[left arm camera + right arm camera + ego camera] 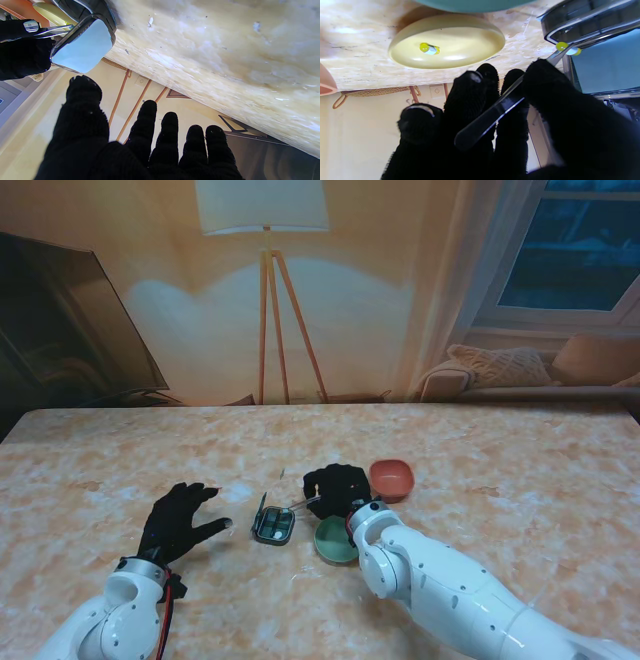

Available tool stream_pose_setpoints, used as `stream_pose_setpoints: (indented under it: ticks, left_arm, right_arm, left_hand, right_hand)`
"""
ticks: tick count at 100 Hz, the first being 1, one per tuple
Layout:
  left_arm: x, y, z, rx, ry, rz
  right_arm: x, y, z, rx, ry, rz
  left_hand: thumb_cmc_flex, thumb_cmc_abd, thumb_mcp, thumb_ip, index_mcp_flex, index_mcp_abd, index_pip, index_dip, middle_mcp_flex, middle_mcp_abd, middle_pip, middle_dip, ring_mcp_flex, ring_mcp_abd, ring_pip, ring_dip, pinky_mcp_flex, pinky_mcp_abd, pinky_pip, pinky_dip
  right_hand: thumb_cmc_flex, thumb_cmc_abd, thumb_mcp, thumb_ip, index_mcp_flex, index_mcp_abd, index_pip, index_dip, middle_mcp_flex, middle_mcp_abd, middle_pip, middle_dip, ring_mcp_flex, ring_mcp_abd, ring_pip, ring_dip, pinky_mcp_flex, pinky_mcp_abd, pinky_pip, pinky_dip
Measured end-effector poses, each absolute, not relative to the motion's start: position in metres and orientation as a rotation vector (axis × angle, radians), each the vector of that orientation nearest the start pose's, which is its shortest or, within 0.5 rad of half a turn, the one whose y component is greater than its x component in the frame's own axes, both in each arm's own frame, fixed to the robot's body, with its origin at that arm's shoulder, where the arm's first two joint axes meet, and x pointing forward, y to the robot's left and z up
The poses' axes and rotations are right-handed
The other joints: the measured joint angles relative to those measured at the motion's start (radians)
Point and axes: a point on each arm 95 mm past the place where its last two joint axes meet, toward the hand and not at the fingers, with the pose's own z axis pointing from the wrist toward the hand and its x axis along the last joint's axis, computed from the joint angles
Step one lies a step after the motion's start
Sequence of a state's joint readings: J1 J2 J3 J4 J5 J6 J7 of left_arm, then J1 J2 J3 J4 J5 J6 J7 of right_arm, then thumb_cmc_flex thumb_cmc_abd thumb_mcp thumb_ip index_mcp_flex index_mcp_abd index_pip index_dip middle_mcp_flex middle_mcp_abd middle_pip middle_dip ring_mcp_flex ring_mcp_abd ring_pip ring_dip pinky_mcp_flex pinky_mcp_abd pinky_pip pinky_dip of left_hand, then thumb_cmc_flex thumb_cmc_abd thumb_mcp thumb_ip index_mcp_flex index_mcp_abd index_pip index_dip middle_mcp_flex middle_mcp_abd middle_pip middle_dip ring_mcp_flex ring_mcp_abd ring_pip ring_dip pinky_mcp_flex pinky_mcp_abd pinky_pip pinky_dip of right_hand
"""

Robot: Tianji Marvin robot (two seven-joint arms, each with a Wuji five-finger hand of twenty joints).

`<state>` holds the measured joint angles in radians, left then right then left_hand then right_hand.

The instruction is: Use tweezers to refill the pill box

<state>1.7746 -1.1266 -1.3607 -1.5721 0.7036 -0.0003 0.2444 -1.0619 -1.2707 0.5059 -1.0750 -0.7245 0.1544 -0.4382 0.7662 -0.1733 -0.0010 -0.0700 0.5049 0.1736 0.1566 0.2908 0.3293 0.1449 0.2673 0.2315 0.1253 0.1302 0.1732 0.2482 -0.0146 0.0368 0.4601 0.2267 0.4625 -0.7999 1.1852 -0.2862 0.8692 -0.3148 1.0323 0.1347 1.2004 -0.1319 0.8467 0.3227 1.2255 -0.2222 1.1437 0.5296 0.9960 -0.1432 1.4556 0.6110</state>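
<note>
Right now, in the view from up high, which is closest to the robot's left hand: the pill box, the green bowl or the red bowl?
From the left hand:
1. Pill box, just right of it.
2. Green bowl, farther right, partly under the right arm.
3. Red bowl, farthest right and farther from me.

Beyond the far edge of my marble-patterned table (120, 450) a floor lamp (262, 240) with a white shade stands on wooden tripod legs, casting a warm glow on the cream wall (380, 290). Far left I see a dark flat screen (70, 320); far right a window (570, 250), dark outside, above a sofa (600, 392) with a knitted cushion (500, 366).
</note>
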Motion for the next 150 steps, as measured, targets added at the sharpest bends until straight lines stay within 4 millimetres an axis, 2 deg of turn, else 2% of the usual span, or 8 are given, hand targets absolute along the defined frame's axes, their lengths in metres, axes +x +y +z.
stream_pose_setpoints:
  ticks: [59,80,120,150]
  left_arm:
    - [0.35,0.061,-0.371,-1.572,1.077,-1.547]
    - [0.35,0.061,-0.37,-1.572,1.075,-1.547]
    - [0.351,0.06,-0.371,-1.571,1.081,-1.547]
    - [0.354,0.058,-0.37,-1.564,1.088,-1.553]
  right_arm:
    - [0.454,0.149,-0.376,1.091,1.509,1.634]
    - [0.455,0.146,-0.366,1.071,1.489,1.648]
    - [0.466,0.117,-0.352,1.04,1.439,1.593]
    - [0.482,0.092,-0.356,1.047,1.414,1.496]
  left_hand:
    - [0.0,0.0,0.0,0.0,0.0,0.0,0.0,0.0,0.0,0.0,0.0,0.0,0.0,0.0,0.0,0.0,0.0,0.0,0.0,0.0]
    - [0.0,0.0,0.0,0.0,0.0,0.0,0.0,0.0,0.0,0.0,0.0,0.0,0.0,0.0,0.0,0.0,0.0,0.0,0.0,0.0]
    - [0.0,0.0,0.0,0.0,0.0,0.0,0.0,-0.01,0.0,0.0,0.0,0.0,0.0,0.0,0.0,0.0,0.0,0.0,0.0,0.0]
    - [0.0,0.0,0.0,0.0,0.0,0.0,0.0,-0.01,0.0,0.0,0.0,0.0,0.0,0.0,0.0,0.0,0.0,0.0,0.0,0.0]
  right_hand:
    - [0.02,0.009,-0.012,0.0,-0.045,0.001,0.0,0.002,-0.066,0.007,-0.028,-0.001,-0.073,0.0,-0.026,0.0,-0.079,0.0,-0.047,-0.001]
    - [0.02,0.009,-0.012,0.0,-0.043,0.001,0.0,0.003,-0.066,0.007,-0.028,-0.001,-0.073,0.0,-0.026,0.0,-0.079,0.0,-0.047,-0.001]
    - [0.02,0.009,-0.012,0.0,-0.042,0.001,0.0,0.003,-0.066,0.007,-0.028,-0.001,-0.073,0.0,-0.025,0.0,-0.076,0.0,-0.047,-0.001]
    - [0.02,0.009,-0.012,0.0,-0.042,0.001,0.0,0.003,-0.066,0.007,-0.028,-0.001,-0.073,0.0,-0.025,0.0,-0.075,0.0,-0.047,-0.001]
